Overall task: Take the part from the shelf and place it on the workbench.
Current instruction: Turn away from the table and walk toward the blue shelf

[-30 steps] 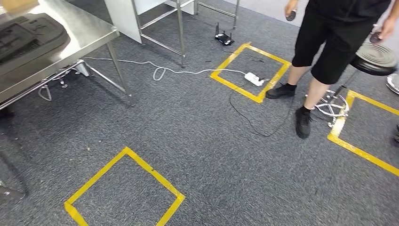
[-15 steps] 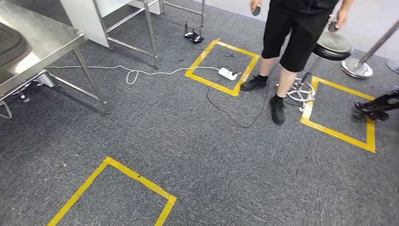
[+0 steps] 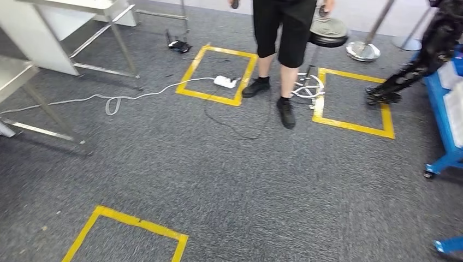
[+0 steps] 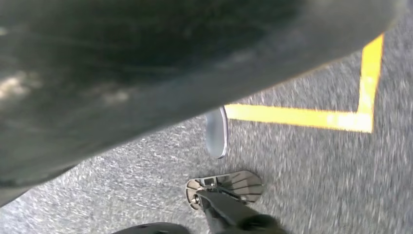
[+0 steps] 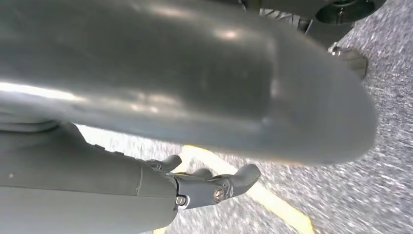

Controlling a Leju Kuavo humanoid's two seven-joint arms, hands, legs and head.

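Hanging by the robot's side over grey carpet, the right hand (image 5: 204,187) holds nothing, fingers loosely apart, as suits walking. The left hand's fingers cannot be told. The part, presumably on the blue rack (image 3: 443,117), lies well away from the fingers.

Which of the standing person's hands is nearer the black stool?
Their left hand, going by shoes that point toward the camera: it hangs just above the stool. Their right hand is on the body's far side, apart from it.
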